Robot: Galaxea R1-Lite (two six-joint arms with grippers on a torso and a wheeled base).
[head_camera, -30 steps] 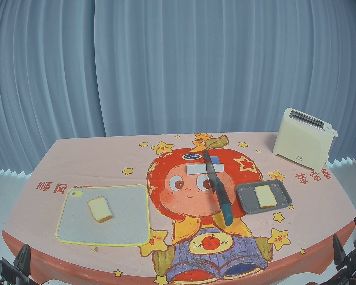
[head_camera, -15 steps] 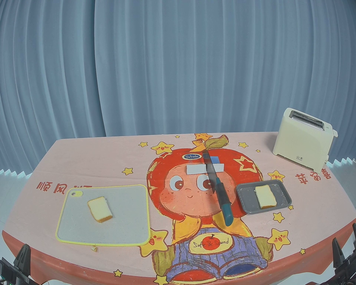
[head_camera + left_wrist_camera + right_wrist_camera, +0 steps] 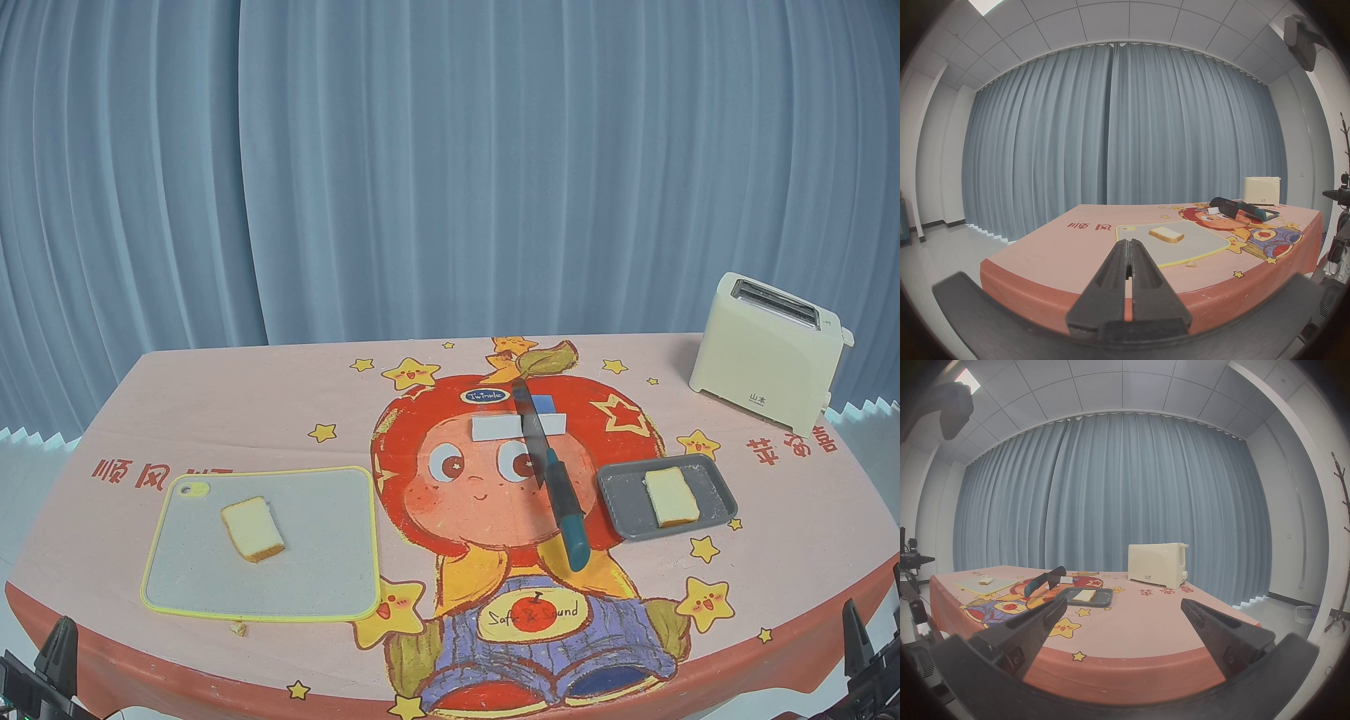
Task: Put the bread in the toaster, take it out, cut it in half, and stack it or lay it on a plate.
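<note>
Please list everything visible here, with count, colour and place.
tablecloth: 1, pink, cartoon print; under all the items.
cutting board: 1, grey, yellow rim; left side.
tray: 1, dark grey; right of centre.
bread: 2 pieces, pale yellow; one on cutting board, one on tray.
block: 1, white and blue; centre.
knife: 1, teal handle; centre, blade propped on block.
toaster: 1, cream; far right corner.
curtain: blue-grey; behind.
left gripper: 1, black, shut; off near left edge.
right gripper: 1, black, open; off near right edge.

Smooth cream plastic toaster [image 3: 767, 352], matt grey tray [image 3: 621, 495], speckled matt cutting board [image 3: 314, 553], spongy bread [image 3: 251, 528], printed matt cloth [image 3: 281, 394] covering the table [image 3: 806, 562]
</note>
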